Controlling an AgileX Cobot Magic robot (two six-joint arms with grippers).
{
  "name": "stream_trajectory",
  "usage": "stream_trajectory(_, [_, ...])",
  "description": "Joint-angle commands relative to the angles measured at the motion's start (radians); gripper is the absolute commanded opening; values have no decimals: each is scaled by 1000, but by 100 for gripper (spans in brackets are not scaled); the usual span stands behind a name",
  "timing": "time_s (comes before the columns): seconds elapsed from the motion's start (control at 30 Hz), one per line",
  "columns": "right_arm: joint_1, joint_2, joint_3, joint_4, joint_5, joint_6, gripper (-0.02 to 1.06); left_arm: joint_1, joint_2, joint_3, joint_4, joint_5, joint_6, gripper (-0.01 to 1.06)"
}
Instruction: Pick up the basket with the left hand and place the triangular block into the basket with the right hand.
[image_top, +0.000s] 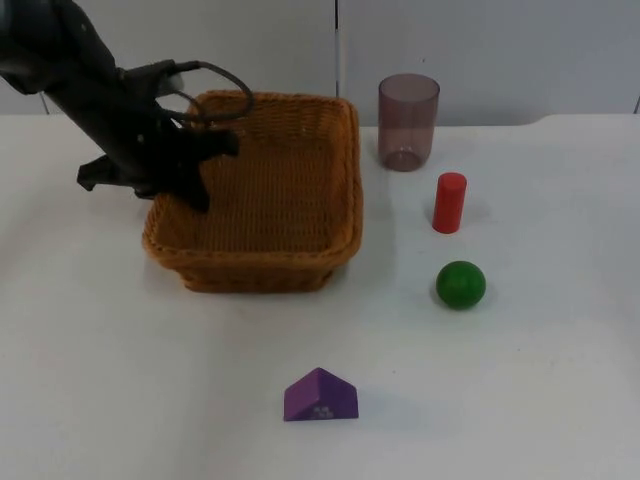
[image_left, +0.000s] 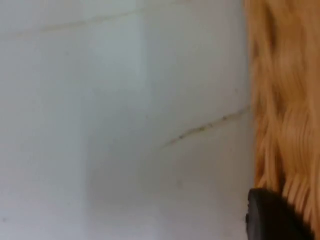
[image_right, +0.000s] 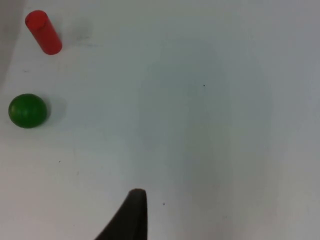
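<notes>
step: basket pickup in hand, judging by the layout. Block placement not yet begun.
left tool (image_top: 195, 170): at the left wall of the woven orange wicker basket (image_top: 300, 215), one finger over the rim and inside. Can't tell whether the fingers are clamped on the wall or apart. In the left wrist view a black fingertip (image_left: 272, 217) sits right against the weave (image_left: 287, 100).
right tool: one black fingertip (image_right: 131, 216) above bare white surface (image_right: 210, 125); can't tell if it's apart or together. This arm looks to be waiting.
basket: rectangular, open top, coarse braided rim, sitting on the white surface (image_top: 120, 380). Weave likely flexes a bit, so it needs a firm pinch on the wall.
target: purple triangular block (image_top: 320, 396), prism with a sloped roof and flat faces, smooth, likely painted wood. On the surface well in front of the basket, clear of everything.
distractors: red cylinder (image_top: 449, 202) upright, green ball (image_top: 460, 284) near it, translucent purple-tinted cup (image_top: 408, 121) behind them, just beside the basket's right rear corner.
next: confirm the grip on the wall and lift the basket level. Then the right tool goes to the purple block; the sloped faces look slippery, so gripping the flat end faces seems safer.
</notes>
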Motion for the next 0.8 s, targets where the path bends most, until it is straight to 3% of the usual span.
stream_trajectory(0.0, [-4,0,-5,-5,-9,-2,105,10,-23,2,27,21,-6,0])
stream_trajectory(0.27, [-4,0,8,-5,-16,-2,105,25,-175,28,28,175,-29,0])
stream_trajectory(0.33, [-4,0,10,-5,-16,-2,105,25,-210,51,24,180,-37,0])
stream_trajectory(0.6, [-4,0,10,-3,-13,-2,105,54,-501,337,-34,196,-7,0])
stream_trajectory(0.77, [-4,0,10,1,1,-2,105,132,-661,503,-198,212,146,0])
